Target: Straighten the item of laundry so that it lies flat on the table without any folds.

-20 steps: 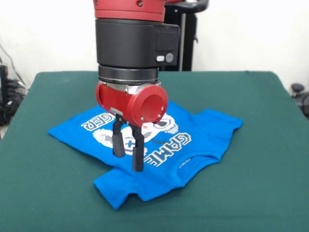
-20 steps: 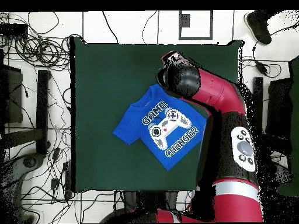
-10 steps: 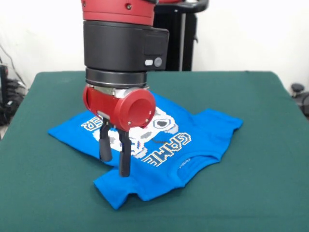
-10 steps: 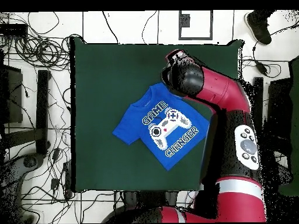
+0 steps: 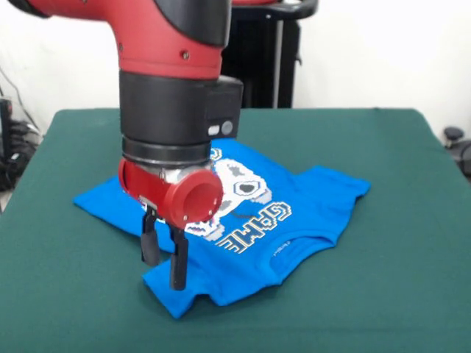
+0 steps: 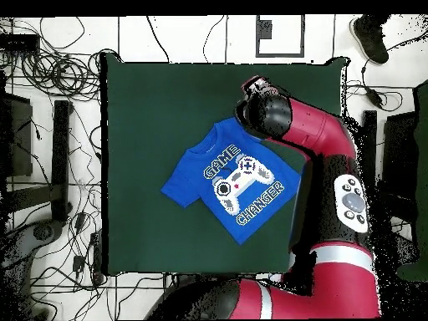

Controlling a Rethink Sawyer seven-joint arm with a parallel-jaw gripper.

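**Gripper seen against shirt's near-left sleeve in front view, height unclear, nothing held**

Front view: gripper point(image 5: 164, 257) at lower left of centre, two dark fingers point(image 5: 178, 261) pointing down, parted by a narrow gap, nothing between them. In the image, tips overlap the left edge of the front sleeve; height over it and contact with cloth not clear. Red wrist housing and black arm section above, covering the left part of the print.

Blue T-shirt point(image 5: 294, 213) spread on the green table point(image 5: 397, 294), centre of frame, slanted. White "GAME" lettering and part of the controller graphic showing right of the wrist. Mostly flat; wrinkle and raised fold along the neckline at lower centre, front sleeve slightly bunched at lower left. Other sleeve out toward centre right.

Overhead view: T-shirt point(image 6: 230, 180) right of table centre, rotated, full "GAME CHANGER" print readable. Arm entering from lower right, its head over the shirt's upper-right corner, hiding the gripper. Table point(image 6: 150, 109) otherwise bare green. Cables on floor at left, a shoe at upper right.
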